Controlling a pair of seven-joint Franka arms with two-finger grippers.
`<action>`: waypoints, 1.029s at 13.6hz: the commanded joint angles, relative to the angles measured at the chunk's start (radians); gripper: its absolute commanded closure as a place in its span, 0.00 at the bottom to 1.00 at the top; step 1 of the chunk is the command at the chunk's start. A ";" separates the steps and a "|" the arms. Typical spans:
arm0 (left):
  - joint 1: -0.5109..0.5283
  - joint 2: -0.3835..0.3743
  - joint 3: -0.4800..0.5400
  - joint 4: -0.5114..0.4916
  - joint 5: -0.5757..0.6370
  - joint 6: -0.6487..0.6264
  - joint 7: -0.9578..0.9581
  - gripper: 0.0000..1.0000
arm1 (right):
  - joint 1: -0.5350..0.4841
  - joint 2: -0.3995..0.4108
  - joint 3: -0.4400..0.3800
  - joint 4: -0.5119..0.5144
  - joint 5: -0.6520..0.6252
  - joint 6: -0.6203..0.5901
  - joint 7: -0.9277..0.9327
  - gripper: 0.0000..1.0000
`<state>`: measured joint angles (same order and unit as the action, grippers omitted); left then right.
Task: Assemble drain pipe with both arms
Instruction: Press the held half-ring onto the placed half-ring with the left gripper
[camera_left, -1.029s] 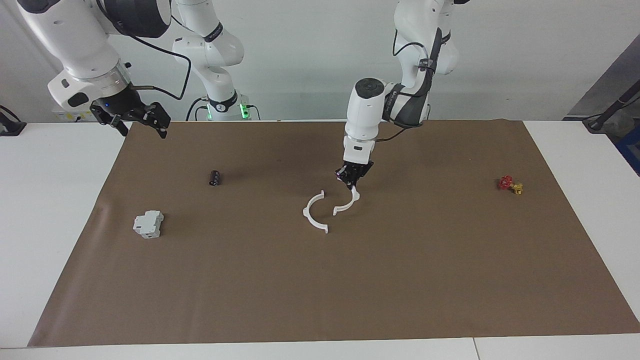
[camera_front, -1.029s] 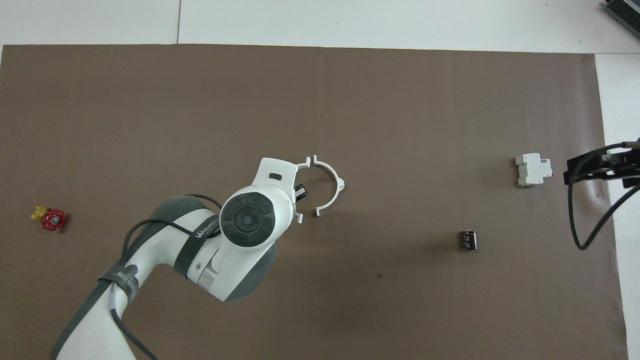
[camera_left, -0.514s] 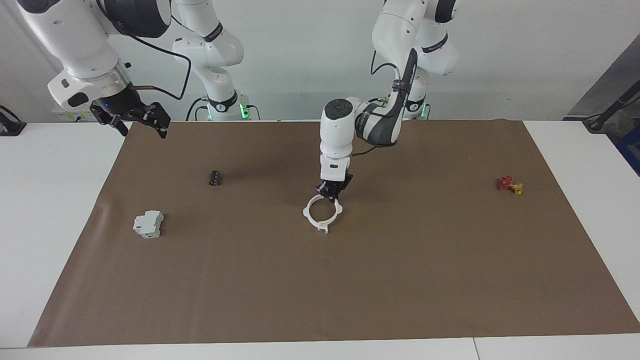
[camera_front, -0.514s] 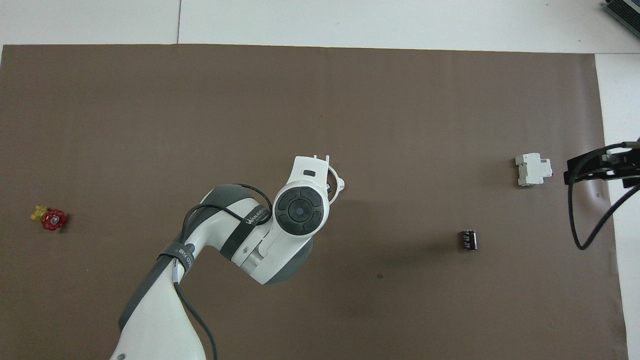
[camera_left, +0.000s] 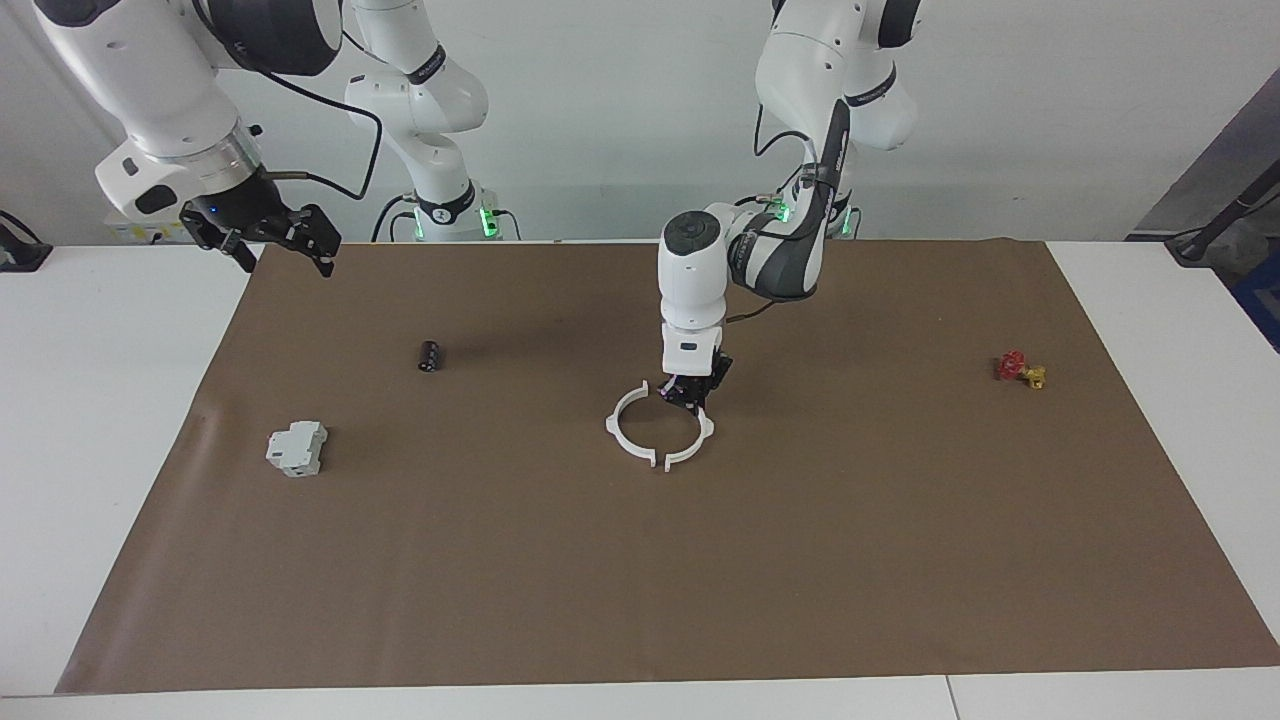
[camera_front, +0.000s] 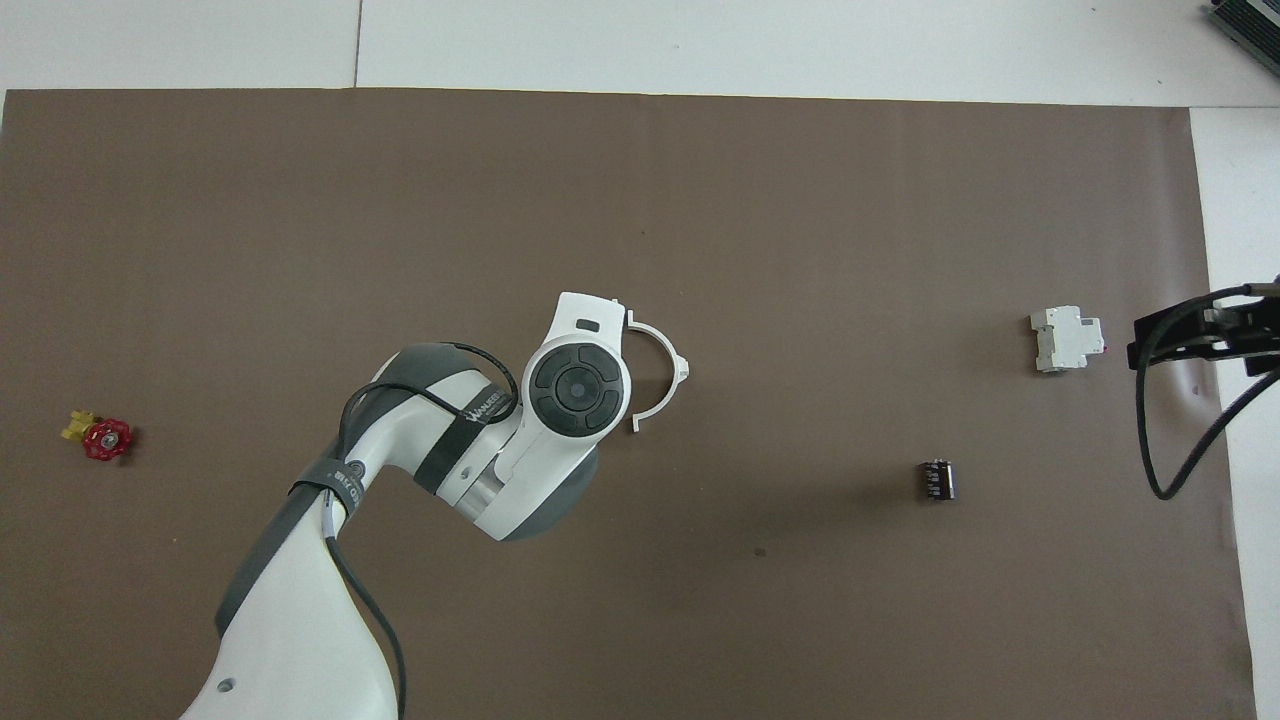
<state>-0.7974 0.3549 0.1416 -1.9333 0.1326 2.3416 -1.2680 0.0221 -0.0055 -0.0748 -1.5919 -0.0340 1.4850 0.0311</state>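
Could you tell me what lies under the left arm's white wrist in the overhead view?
The second white plastic half-ring and the shut left gripper are covered there; only the other half-ring shows.

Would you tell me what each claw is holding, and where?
The left claw pinches one drain pipe half-ring at its end nearer the robots; the right claw holds nothing.

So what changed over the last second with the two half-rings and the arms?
The left gripper, shut on one half-ring, carried it toward the right arm's end, up against the other half-ring, then drew back a little; the two now face each other as a nearly closed ring. The left arm's elbow dropped lower. The right gripper stayed open, waiting over the mat's side edge. Grey block, black cylinder and red valve did not move.
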 joint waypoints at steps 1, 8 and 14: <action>-0.017 -0.034 0.006 -0.056 0.016 0.002 -0.056 1.00 | -0.007 0.004 0.000 0.010 0.020 -0.014 -0.023 0.00; -0.034 -0.031 0.006 -0.058 0.018 0.068 -0.212 1.00 | -0.007 0.004 0.000 0.010 0.020 -0.015 -0.023 0.00; -0.036 -0.031 0.004 -0.069 0.018 0.081 -0.214 1.00 | -0.007 0.002 0.000 0.012 0.020 -0.015 -0.023 0.00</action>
<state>-0.8206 0.3508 0.1378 -1.9623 0.1326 2.3984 -1.4572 0.0221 -0.0055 -0.0748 -1.5918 -0.0340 1.4850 0.0311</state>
